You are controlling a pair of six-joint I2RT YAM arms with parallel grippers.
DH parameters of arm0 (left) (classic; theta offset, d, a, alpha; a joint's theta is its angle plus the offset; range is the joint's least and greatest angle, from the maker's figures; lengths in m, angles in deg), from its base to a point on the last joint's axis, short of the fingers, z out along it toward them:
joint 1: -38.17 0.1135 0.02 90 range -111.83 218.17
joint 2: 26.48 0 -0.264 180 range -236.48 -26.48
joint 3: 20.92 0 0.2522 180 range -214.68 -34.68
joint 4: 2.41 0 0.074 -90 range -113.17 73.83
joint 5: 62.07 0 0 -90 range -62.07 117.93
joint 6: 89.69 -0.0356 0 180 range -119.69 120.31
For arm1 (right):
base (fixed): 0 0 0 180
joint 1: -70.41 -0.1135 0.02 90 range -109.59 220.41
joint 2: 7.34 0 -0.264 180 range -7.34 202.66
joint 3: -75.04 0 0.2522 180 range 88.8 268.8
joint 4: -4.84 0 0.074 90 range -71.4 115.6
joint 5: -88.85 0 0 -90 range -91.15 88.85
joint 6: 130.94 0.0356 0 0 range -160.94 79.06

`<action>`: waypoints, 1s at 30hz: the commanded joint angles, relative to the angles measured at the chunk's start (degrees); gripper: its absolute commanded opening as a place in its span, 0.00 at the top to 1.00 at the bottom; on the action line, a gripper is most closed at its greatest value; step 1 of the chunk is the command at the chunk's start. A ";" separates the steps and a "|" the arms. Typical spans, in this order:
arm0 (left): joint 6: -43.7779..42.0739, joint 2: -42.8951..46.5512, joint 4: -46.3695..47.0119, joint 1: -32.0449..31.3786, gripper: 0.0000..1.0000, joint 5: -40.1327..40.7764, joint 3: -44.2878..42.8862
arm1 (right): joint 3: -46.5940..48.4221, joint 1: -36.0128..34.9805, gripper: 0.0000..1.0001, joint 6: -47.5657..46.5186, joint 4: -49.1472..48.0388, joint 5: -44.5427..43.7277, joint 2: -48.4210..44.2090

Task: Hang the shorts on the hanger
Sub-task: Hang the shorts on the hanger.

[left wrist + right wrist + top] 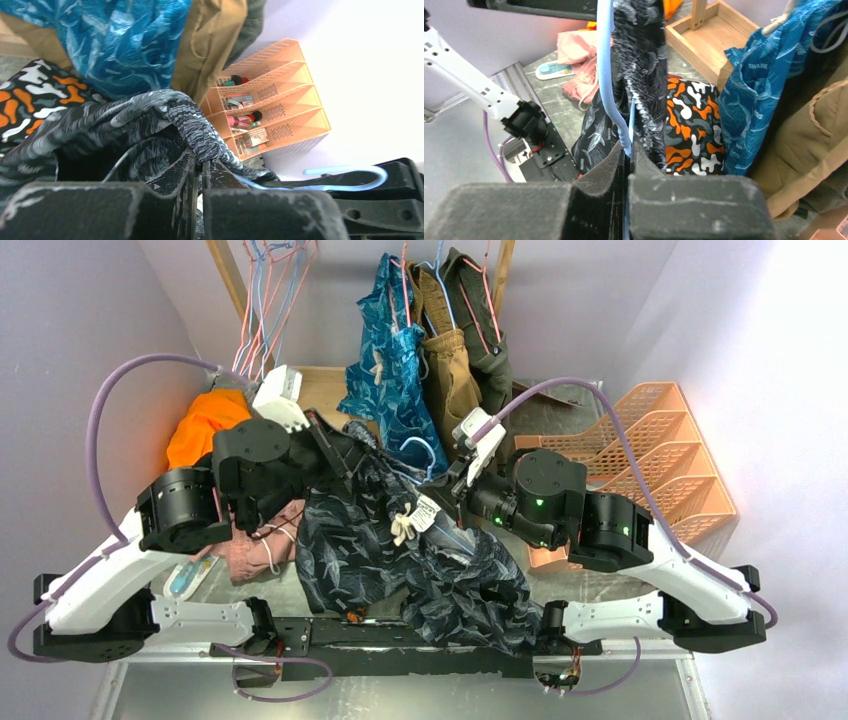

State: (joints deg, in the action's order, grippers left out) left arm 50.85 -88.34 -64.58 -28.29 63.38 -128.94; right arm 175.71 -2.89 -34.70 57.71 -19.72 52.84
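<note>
- The left gripper [198, 172] is clenched on the ribbed waistband of the leaf-print shorts [370, 550], and fabric bulges up just above its closed fingers.
- The right gripper [628, 156] is pinched tight on the wire of the light-blue hanger [605, 75]. The wire runs straight up out of the closed fingers, touching the shorts' waistband beside it.
- In the top view the shorts hang bunched between the two grippers. Their lower part spreads over the near side of the table [288, 590], and the cream drawstring [405, 523] dangles at the middle.
- The hanger's hooked end shows in the left wrist view, curving beside the right arm's black housing.
- The black-orange-white shorts [689, 125] lie on the table beneath the held shorts.
- Teal-blue shorts [392, 365] and khaki shorts [450, 375] hang on the rack at the back.
- An orange file organizer [660, 450] stands at the right, well apart from the shorts.
</note>
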 commanded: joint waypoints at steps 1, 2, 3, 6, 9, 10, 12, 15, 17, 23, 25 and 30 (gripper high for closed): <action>-6.15 -5.69 -1.17 0.27 0.93 -6.76 -8.31 | -0.92 -0.09 1.00 -0.85 -4.41 4.39 -2.14; -6.68 -7.31 -2.85 0.23 0.93 -7.72 -10.28 | -1.02 -0.10 1.00 -0.99 -5.34 5.81 -2.50; -6.96 -9.02 -4.69 0.27 0.93 -8.38 -12.67 | -1.20 -0.07 1.00 -1.23 -6.35 7.27 -2.88; -7.25 -12.06 -9.24 0.27 0.75 -9.95 -17.28 | -2.05 -0.07 1.00 -1.69 -8.73 11.14 -4.35; -7.29 -11.07 -8.75 0.27 0.53 -11.46 -16.54 | -3.70 -0.09 1.00 -1.44 -10.79 11.32 -6.15; -7.35 -10.03 -7.85 0.27 0.48 -11.92 -15.67 | -4.15 -0.09 1.00 -1.33 -11.24 10.82 -6.63; -7.30 -7.55 -5.67 0.27 0.37 -12.48 -13.33 | -5.02 -0.09 1.00 -1.04 -11.94 10.22 -7.35; -7.75 -3.83 -2.33 0.27 0.29 -13.55 -10.87 | -6.29 -0.05 1.00 -0.50 -13.49 9.57 -8.72; -8.11 -2.04 -0.51 0.27 0.27 -14.46 -9.95 | -7.08 -0.07 1.00 -0.23 -14.57 9.41 -9.32; -12.60 4.79 7.32 0.27 0.25 -18.12 -6.62 | -11.31 -0.12 1.00 0.91 -21.07 10.62 -12.64; -14.53 8.38 9.95 0.27 0.26 -18.32 -4.30 | -13.14 -0.09 1.00 1.34 -24.53 10.97 -14.74; -21.47 17.71 17.07 0.27 0.28 -16.73 1.45 | -6.55 -0.08 1.00 -0.09 -24.04 15.10 -14.32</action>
State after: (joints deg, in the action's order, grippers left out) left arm 36.76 -76.13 -56.14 -28.29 47.18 -129.97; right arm 161.88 -2.89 -34.11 39.79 -8.26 38.61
